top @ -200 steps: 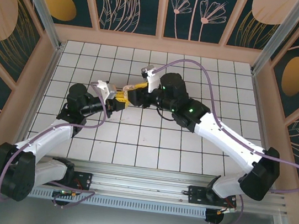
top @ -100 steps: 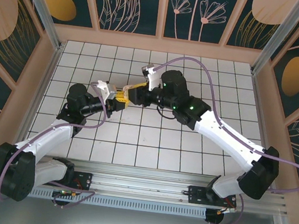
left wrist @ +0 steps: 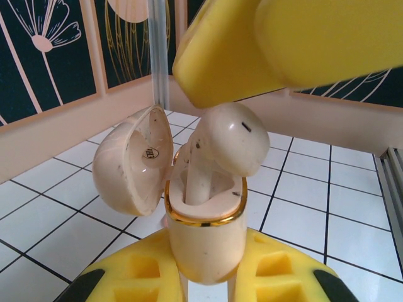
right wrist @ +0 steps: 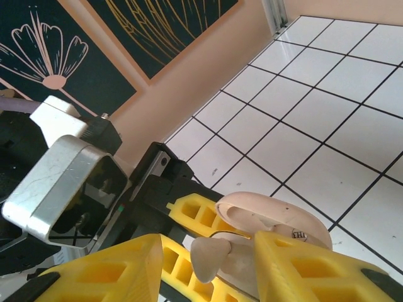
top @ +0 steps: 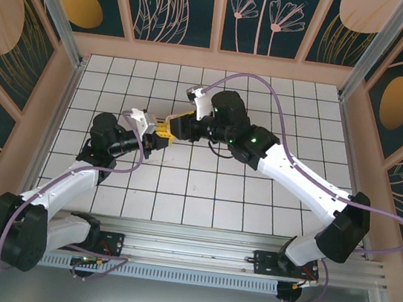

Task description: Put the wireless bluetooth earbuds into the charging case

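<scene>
The charging case (left wrist: 204, 242) is held upright, clamped by its lower body between the fingers of the left gripper (left wrist: 204, 274), with its lid (left wrist: 132, 160) swung open to one side. One cream earbud (left wrist: 223, 141) is lodged in the case's mouth. Its stem is sunk in the well, long axis nearly upright, and its head is seen above the case's gold rim, tilted away from the lid. Just above the case the right gripper (right wrist: 208, 251) is poised with jaws apart; the head lies between them and a gap is seen on one side. The right arm is judged the one to act, and a push straight down along the stem is called for.
</scene>
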